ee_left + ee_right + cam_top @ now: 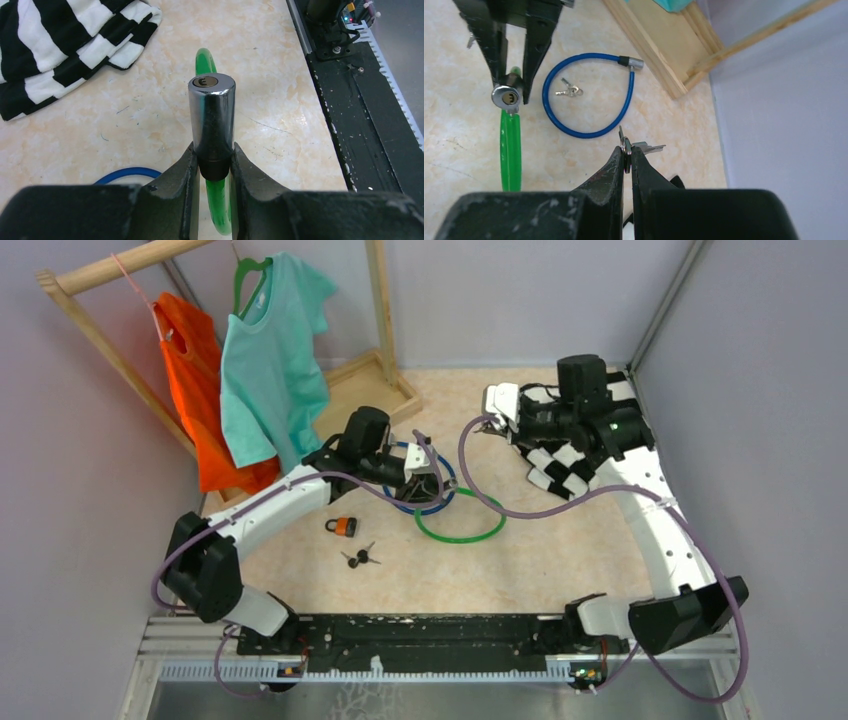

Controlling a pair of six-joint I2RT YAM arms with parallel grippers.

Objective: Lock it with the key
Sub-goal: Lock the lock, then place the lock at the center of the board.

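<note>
Chrome lock cylinder (pixel 212 115), slick and rigid, sits pinched low in the left claw (pixel 212 161); right claw (pixel 626 156) nips the light silver key (pixel 650 147).

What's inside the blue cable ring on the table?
A small bunch of keys lies inside the blue cable ring, on bare table. From above, the left gripper covers that spot, so the keys are hidden there.

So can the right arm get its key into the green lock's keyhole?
Probably yes. The right gripper pinches the key, the left gripper holds the lock, and its keyhole faces the key with nothing between them. The key would need lining up first.
</note>
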